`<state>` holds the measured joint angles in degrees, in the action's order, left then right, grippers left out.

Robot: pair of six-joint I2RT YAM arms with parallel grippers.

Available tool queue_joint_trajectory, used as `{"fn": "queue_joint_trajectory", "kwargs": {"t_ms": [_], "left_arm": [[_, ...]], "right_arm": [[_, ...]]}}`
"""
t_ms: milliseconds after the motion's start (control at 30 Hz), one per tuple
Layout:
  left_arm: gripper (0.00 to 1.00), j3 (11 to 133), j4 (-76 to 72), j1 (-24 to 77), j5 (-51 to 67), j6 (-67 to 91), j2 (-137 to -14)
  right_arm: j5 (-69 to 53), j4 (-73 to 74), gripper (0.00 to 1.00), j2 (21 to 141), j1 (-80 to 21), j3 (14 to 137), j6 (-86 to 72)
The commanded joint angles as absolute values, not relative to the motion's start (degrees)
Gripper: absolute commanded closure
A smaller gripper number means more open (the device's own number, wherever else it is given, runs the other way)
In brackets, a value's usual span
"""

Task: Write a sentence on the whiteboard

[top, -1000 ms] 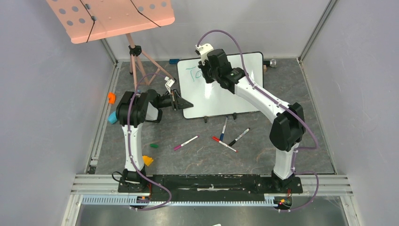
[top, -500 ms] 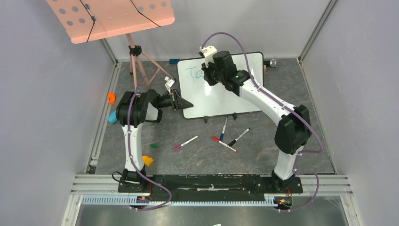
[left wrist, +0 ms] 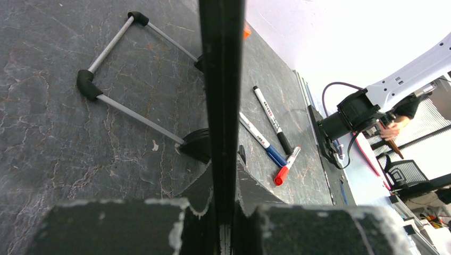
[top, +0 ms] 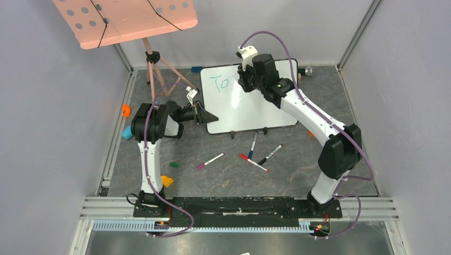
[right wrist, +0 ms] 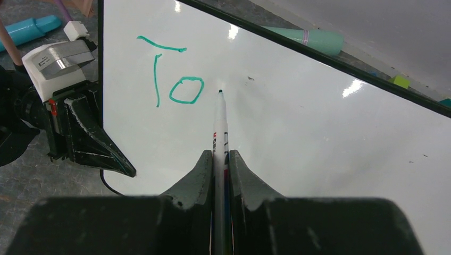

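The whiteboard [top: 255,109] stands tilted on the table at the back centre. It bears the teal-green letters "To" [top: 219,82], also seen in the right wrist view [right wrist: 170,74]. My right gripper [top: 243,79] is shut on a white marker [right wrist: 219,133]. The marker's green tip sits at the board's surface [right wrist: 319,138], just right of the "o"; I cannot tell whether it touches. My left gripper [top: 209,117] is shut on the whiteboard's black left edge [left wrist: 222,79] near its lower corner. Its fingers [left wrist: 250,186] clamp the frame from both sides.
A pink perforated music stand [top: 127,18] rises at the back left. Loose markers lie in front of the board: purple [top: 210,161], red [top: 254,162], black [top: 270,154], blue [top: 253,144]. Small orange [top: 126,110] and teal [top: 126,133] objects lie by the left wall.
My right arm has moved right along the board with the marker, uncovering a finished "o" after the "T". The left arm has not moved.
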<state>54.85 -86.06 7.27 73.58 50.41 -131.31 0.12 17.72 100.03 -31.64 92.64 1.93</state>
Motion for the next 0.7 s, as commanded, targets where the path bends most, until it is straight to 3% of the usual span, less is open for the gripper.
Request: {"fn": "queue_joint_trajectory", "kwargs": {"t_ms": [0, 667], "left_arm": [[0.98, 55.26, -89.21, 8.24, 73.94, 48.52, -132.05], [0.98, 55.20, -89.21, 8.18, 73.93, 48.43, -131.98]], "right_arm": [[1.38, 17.79, 1.00, 99.84, -31.64, 93.23, 1.75], [4.51, 20.38, 1.00, 102.32, -31.64, 95.99, 2.29]]}}
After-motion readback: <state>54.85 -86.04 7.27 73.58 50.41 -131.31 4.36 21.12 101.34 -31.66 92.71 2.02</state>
